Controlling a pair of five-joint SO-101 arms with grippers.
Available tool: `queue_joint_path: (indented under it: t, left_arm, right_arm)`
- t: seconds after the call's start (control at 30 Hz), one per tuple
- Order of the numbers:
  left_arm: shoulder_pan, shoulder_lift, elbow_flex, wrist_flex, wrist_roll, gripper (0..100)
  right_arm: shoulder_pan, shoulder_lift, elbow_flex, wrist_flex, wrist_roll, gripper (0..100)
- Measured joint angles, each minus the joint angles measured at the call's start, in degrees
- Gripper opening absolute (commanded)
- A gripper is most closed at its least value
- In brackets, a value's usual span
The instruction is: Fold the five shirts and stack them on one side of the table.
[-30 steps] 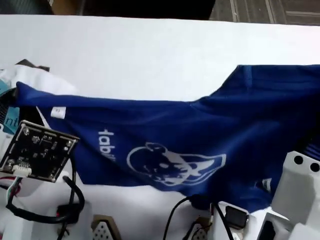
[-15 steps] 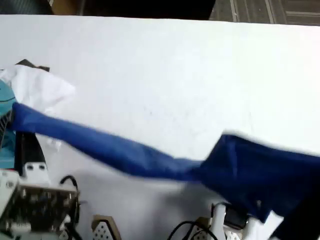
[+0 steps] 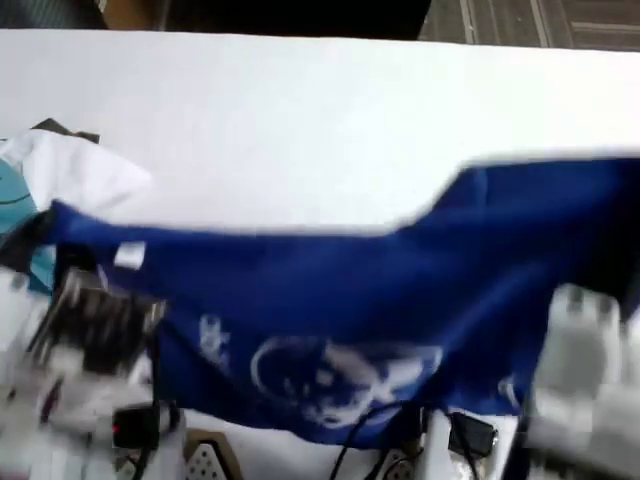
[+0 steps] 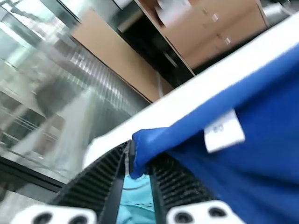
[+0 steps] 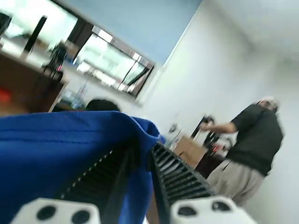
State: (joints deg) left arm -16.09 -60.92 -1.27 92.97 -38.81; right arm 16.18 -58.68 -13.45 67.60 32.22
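The left jaws and the right jaws are each pinching a corner of the shirt [image 3: 400, 290], which is hanging stretched along the near edge of the surface [image 3: 300, 120]. I think both should be lowering it evenly and taut.

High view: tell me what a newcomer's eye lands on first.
The blue shirt stands out first, spread wide above the near half of the white table with its white print facing the camera. Each end is pinched in a gripper: the left gripper clamps a bunched edge near the white tag, and the right gripper clamps the other end. A white cloth lies at the table's left edge.
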Motion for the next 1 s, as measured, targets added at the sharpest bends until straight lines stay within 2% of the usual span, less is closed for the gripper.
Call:
queue_joint_path:
  t: [0.23, 0.5, 0.63, 0.73, 0.93, 1.0]
  left_arm:
    - [0.2, 0.7, 24.3, -17.8, 0.0, 2]
    - [-0.2, 16.3, 27.9, -30.8, 0.0, 2]
    - [0.2, 28.2, 21.7, -31.5, -0.1, 2]
    - [0.3, 36.7, 16.0, -29.0, -0.1, 2]
    - [0.4, 47.7, 11.1, -24.6, 0.1, 2]
    - [0.4, 49.2, 11.0, -23.4, 0.1, 2]
  right_arm:
    - [-0.1, 10.8, 15.7, -9.1, 0.0, 2.3]
    - [-3.6, 23.6, 25.7, -20.6, 0.0, 2.2]
    - [-6.8, 29.5, 26.0, -22.1, 0.0, 2.2]
    - [-9.9, 33.0, 26.5, -18.9, -0.4, 2.2]
    - [-17.9, 45.5, 27.3, -14.1, -12.7, 2.4]
    - [-21.1, 52.7, 24.9, -12.0, -14.2, 3.0]
